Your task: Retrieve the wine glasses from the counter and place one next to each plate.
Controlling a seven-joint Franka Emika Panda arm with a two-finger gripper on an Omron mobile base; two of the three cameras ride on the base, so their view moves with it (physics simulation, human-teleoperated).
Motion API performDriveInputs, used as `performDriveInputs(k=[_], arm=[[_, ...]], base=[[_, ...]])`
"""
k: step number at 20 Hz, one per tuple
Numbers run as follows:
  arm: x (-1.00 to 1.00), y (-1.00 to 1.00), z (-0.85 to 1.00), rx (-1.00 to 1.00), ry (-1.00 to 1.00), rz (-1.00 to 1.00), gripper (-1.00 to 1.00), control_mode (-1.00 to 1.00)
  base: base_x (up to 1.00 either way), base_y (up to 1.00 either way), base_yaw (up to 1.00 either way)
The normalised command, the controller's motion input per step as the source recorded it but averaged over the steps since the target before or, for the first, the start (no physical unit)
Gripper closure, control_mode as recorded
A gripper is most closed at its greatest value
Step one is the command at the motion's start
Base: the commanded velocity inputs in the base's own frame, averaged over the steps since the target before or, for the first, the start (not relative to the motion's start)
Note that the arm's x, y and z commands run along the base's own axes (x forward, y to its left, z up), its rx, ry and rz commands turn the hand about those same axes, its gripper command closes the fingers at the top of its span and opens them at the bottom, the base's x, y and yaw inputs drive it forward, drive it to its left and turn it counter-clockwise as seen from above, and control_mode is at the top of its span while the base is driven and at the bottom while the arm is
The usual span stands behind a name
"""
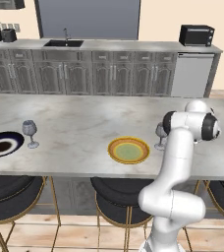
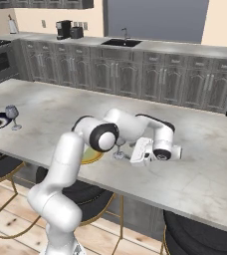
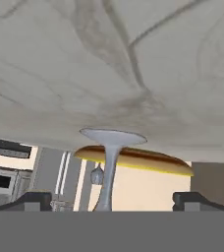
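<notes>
One wine glass (image 1: pixel 159 134) stands half hidden behind the arm; end effector (image 3: pixel 113 201) released.

You see a pale grey desk (image 1: pixel 74 128) veined with darker marbling. On it, one plate (image 1: pixel 128 150) shows a yellow-orange rim ringed in fine stripes around a pale green centre; the other plate (image 1: pixel 3 145) is dark navy with a white ring and a dark centre. Both glasses (image 1: pixel 30 133) (image 2: pixel 119 149) are clear bluish-grey. The stools (image 1: pixel 119 192) are black on gold legs. The arm (image 1: pixel 175 172) is white with dark joints.
</notes>
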Motion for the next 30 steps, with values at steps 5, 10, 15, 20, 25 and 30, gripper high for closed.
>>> performDriveInputs(k=[5,10,15,20,25,30], arm=[[-0.82,-0.11,0.82,0.0,-0.12,-0.23,-1.0,-1.0],[-0.87,0.01,1.0,0.0,-0.18,-0.19,-1.0,-1.0],[-0.67,0.19,1.0,0.0,-0.1,-0.1,-1.0,-1.0],[-0.53,0.18,1.0,0.0,-0.06,-0.05,-1.0,-1.0],[-0.81,0.44,1.0,0.0,-0.11,-0.01,-1.0,-1.0],[-1.0,0.68,0.86,0.0,-0.35,0.0,-1.0,-1.0]], base=[[0.0,0.0,0.0],[0.0,0.0,0.0],[0.0,0.0,0.0],[0.0,0.0,0.0],[0.0,0.0,0.0],[0.0,0.0,0.0]])
